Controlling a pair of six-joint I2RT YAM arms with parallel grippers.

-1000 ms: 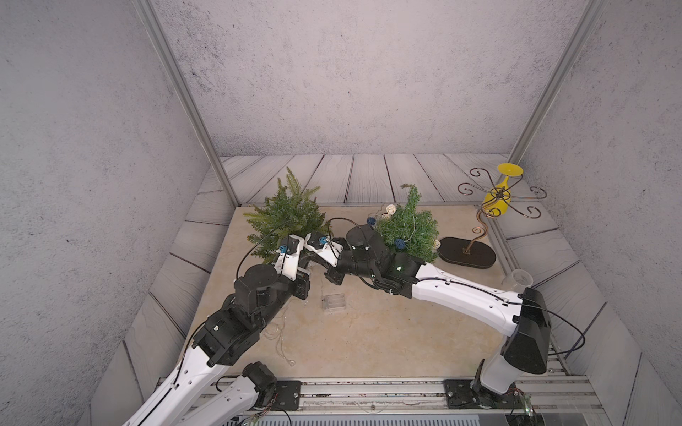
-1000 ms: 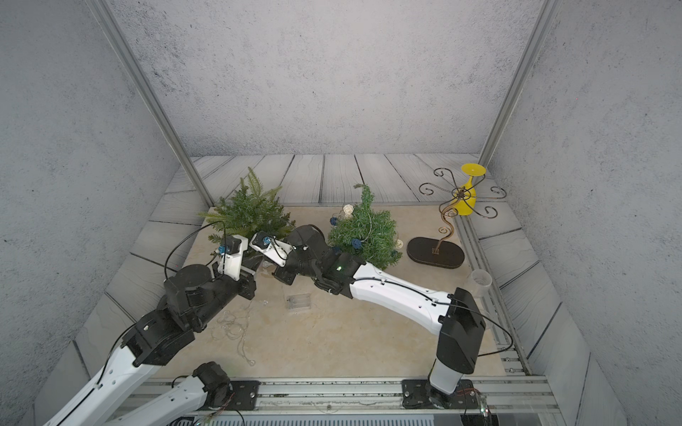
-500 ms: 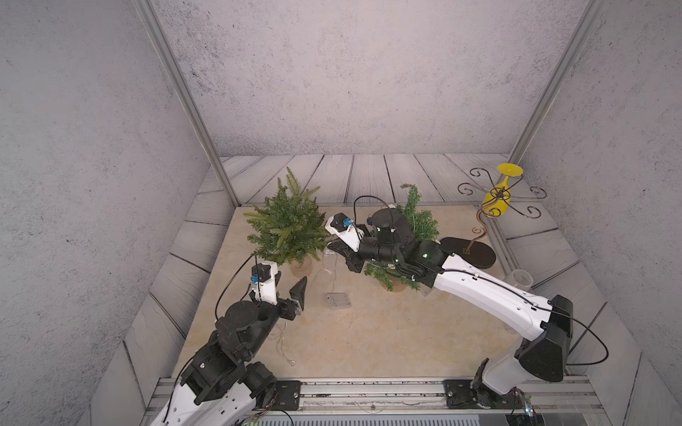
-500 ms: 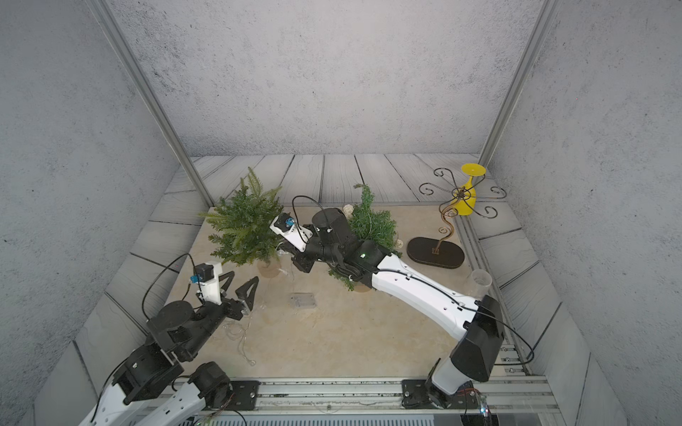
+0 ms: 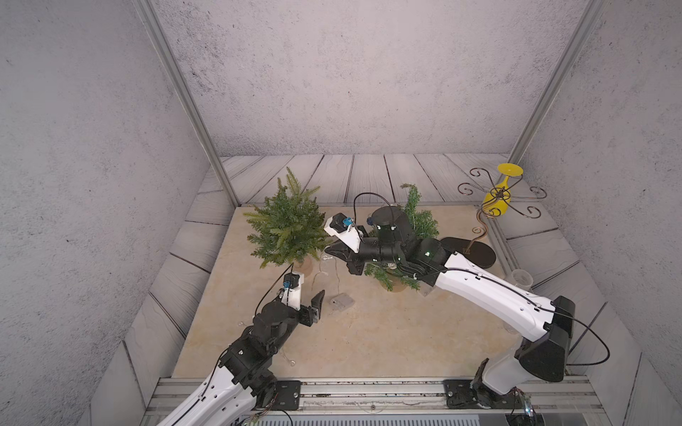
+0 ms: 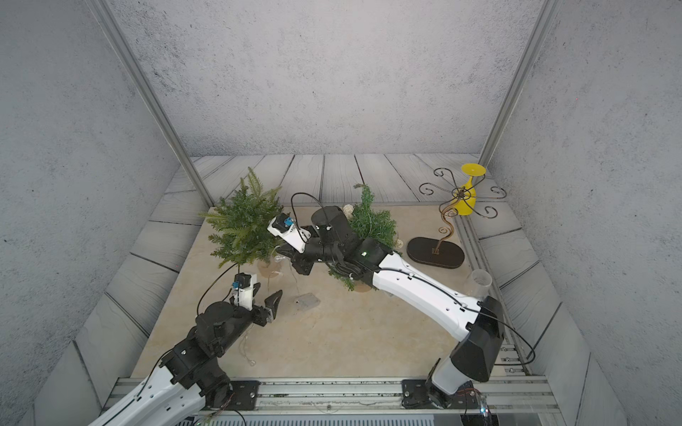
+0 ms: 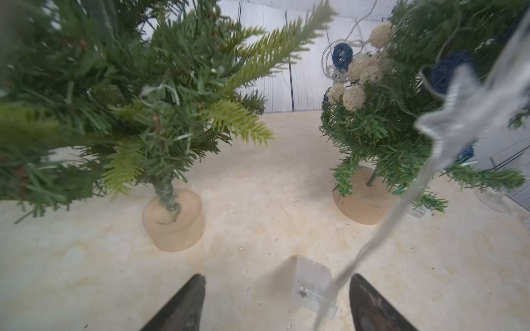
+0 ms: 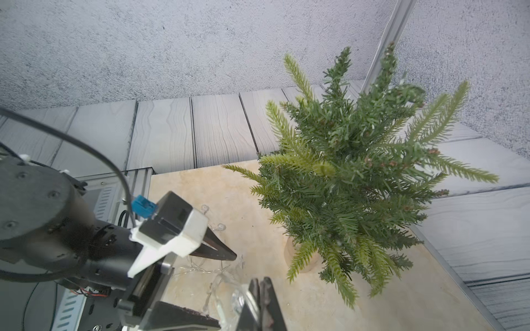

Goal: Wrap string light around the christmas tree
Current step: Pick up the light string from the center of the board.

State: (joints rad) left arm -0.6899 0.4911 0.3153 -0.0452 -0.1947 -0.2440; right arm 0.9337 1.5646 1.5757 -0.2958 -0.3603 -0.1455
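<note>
Nearest us, the left gripper (image 6: 265, 295) has backed away from the tree (image 5: 288, 230) toward the front rail. Its fingers now stand wide apart with nothing between them. A second ago it was pinched shut, up against the tree's lower branches.

Just to the right of it a small clear box (image 5: 341, 301) lies on the table. The string light (image 7: 413, 186) rises from near the box in a slack strand. Just beside the tree's lower branches, the right gripper (image 8: 260, 286) is pinched tight on that strand.

We read this as a handover: the right arm alone carries the light now. The wrapping looks barely begun, with loose strand lying on the table in front of the tree and only a little thin wire showing among its branches.

The table (image 5: 387, 350) is pale and mottled. Beyond the right arm stands a second tree (image 5: 420, 221) hung with balls. Farther from the tree is a wire stand (image 5: 496, 199) holding a yellow glass. Grey planks and speckled grey walls close in behind.
</note>
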